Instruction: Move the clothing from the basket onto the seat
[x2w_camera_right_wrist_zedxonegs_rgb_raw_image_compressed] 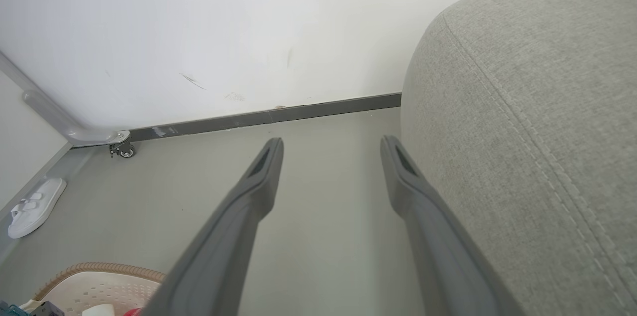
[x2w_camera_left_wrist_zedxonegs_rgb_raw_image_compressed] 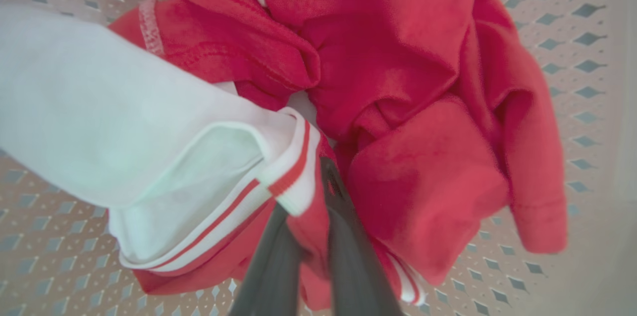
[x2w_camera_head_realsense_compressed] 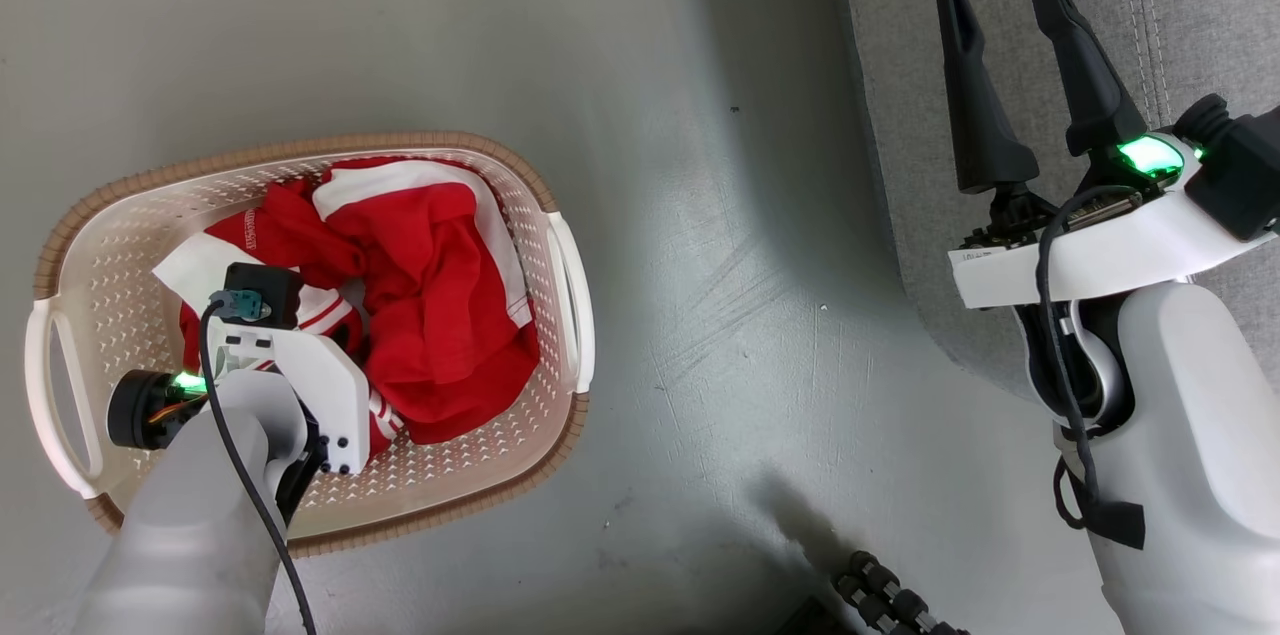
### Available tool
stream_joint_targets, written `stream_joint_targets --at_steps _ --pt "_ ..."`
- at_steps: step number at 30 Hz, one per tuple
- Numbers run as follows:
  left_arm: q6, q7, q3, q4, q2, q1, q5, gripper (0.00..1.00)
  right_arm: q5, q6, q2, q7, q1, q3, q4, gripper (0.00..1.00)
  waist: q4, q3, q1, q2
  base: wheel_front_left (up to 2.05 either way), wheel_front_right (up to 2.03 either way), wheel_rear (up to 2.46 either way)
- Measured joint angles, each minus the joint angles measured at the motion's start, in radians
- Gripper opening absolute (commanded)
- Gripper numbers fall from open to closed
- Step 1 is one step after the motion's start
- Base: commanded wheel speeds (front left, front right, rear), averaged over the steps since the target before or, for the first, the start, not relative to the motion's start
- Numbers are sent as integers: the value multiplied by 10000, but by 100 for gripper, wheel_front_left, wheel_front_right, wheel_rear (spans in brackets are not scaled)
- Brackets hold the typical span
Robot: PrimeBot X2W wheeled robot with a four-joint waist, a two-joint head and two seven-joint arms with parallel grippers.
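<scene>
Left arm [x2w_camera_head_realsense_compressed: 200, 505] reaches into basket [x2w_camera_head_realsense_compressed: 110, 245], probably touching clothing [x2w_camera_head_realsense_compressed: 440, 305].

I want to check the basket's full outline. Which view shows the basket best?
The head view: the basket shows nearly whole, brown rim, both handles, with the clothing inside. The left wrist view gives its perforated floor around the clothing; the right wrist view, a corner of its rim at bottom left.

The left gripper [x2w_camera_left_wrist_zedxonegs_rgb_raw_image_compressed: 311, 196] is closed in the clothing [x2w_camera_left_wrist_zedxonegs_rgb_raw_image_compressed: 408, 107]. Its blurred fingers [x2w_camera_left_wrist_zedxonegs_rgb_raw_image_compressed: 343, 241] vanish at the tips under a white cuff and red folds, so which layer they pinch is unclear. In the head view the left wrist covers the pile's near-left part, and the lettering [x2w_camera_head_realsense_compressed: 248, 227] is too small to read. The seat [x2w_camera_head_realsense_compressed: 1210, 5] runs off the far and right edges. A black ribbed object [x2w_camera_head_realsense_compressed: 890, 595] is cut by the near edge.
</scene>
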Motion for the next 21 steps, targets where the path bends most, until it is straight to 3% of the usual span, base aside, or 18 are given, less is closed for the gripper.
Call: stream_joint_targets --at_steps 12,21 --pt "-77 -589 13 8 -196 -136 -384 0 148 0 8 0 -354 -50 36 100 134 -297 0 0 0 0 0" --pt "-77 -1170 -663 -393 -259 -150 -416 0 148 0 8 0 -354 -100 73 100 237 -654 -1 0 0 0 0"
